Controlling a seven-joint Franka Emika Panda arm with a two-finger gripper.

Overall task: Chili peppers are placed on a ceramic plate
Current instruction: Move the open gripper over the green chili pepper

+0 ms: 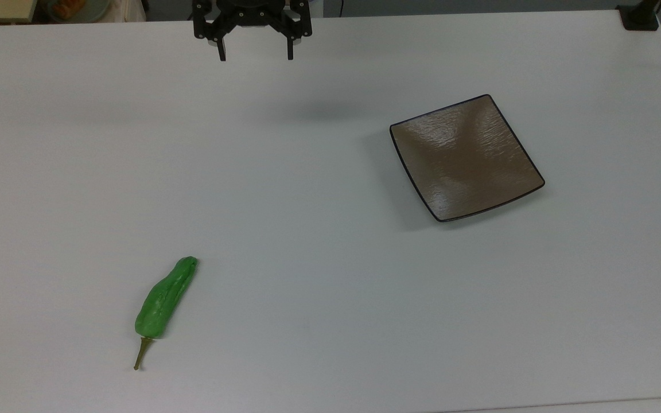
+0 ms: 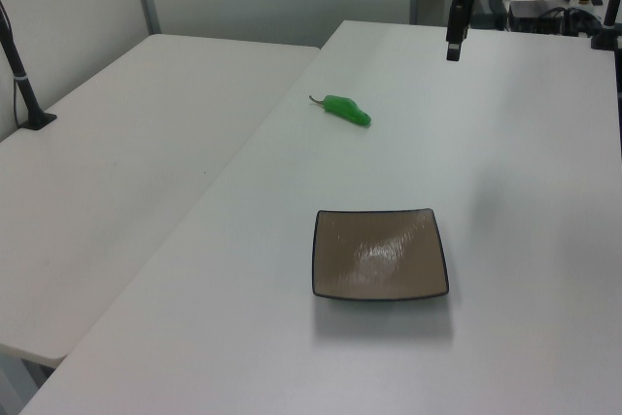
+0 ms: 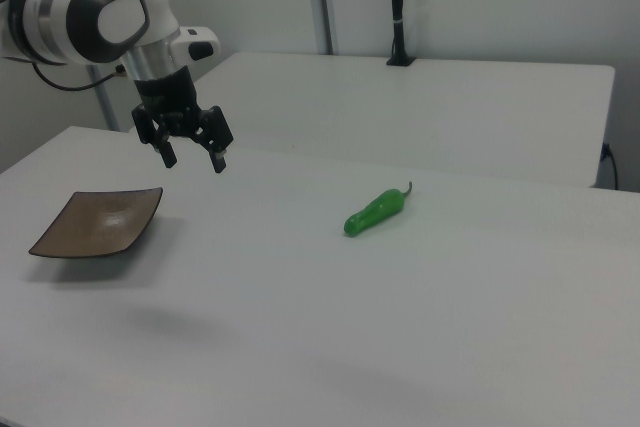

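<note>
A Franka arm's black gripper (image 1: 256, 56) hangs in the air above the far edge of a white surface (image 1: 319, 287), fingers spread wide apart w/ nothing between them. The green chili pepper (image 1: 165, 299) lies flat on the surface at the top view's lower left, stem (image 1: 142, 353) pointing toward the near edge, well apart from both gripper & plate. The square brown ceramic plate (image 1: 465, 158) sits bare at the top view's right, turned at an angle to the surface's edges. In the right view the gripper (image 3: 195, 159) hovers just beside the plate (image 3: 98, 221), w/ the pepper (image 3: 376, 213) off to the right view's right. A 2nd white table (image 2: 117, 172) adjoins the surface.
</note>
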